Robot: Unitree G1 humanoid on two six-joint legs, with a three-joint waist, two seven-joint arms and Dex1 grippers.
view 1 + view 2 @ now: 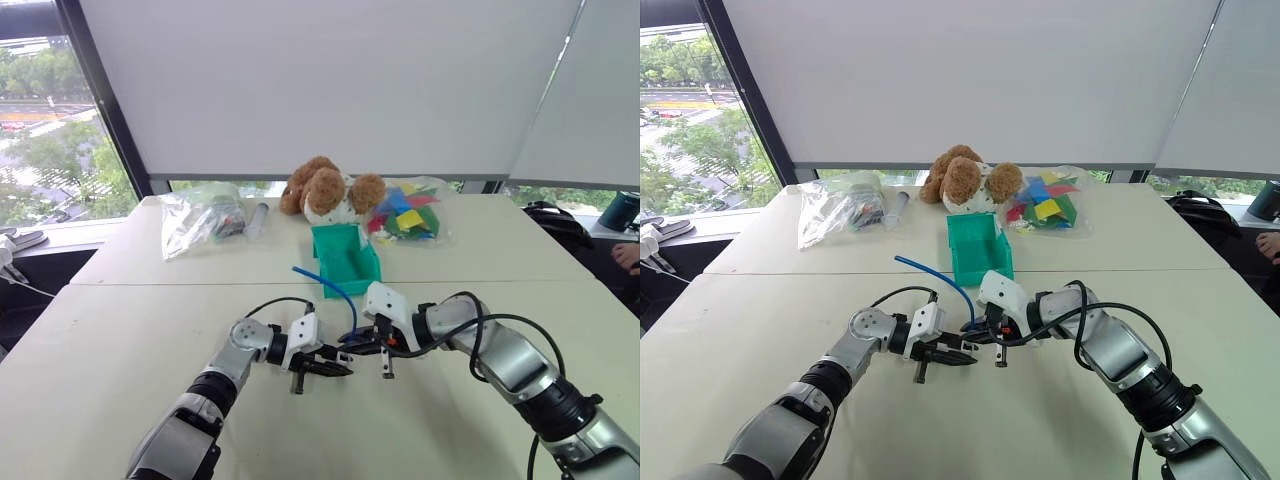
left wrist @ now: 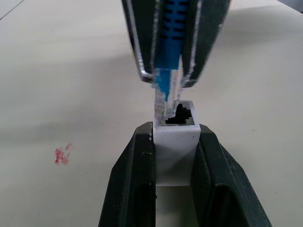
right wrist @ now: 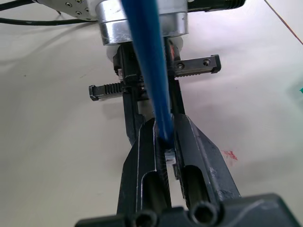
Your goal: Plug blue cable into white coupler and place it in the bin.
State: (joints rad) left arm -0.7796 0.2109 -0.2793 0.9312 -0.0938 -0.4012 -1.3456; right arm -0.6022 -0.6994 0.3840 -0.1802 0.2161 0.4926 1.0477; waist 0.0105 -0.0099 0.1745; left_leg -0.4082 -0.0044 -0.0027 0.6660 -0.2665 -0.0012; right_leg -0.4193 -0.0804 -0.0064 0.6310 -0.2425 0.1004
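End effectors (image 1: 345,357) — above beige table (image 1: 120,330)

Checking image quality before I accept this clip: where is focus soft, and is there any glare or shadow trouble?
Left wrist view: the white coupler is sharp, while the blue cable held above it is blurred. Right wrist view: the cable close to the lens is soft, the fingers clearer. Left eye view: even daylight, bright windows at the edges, only soft shadows on the table.

Both end effectors, left (image 1: 338,368) and right (image 1: 352,348), clamped, tips meeting.
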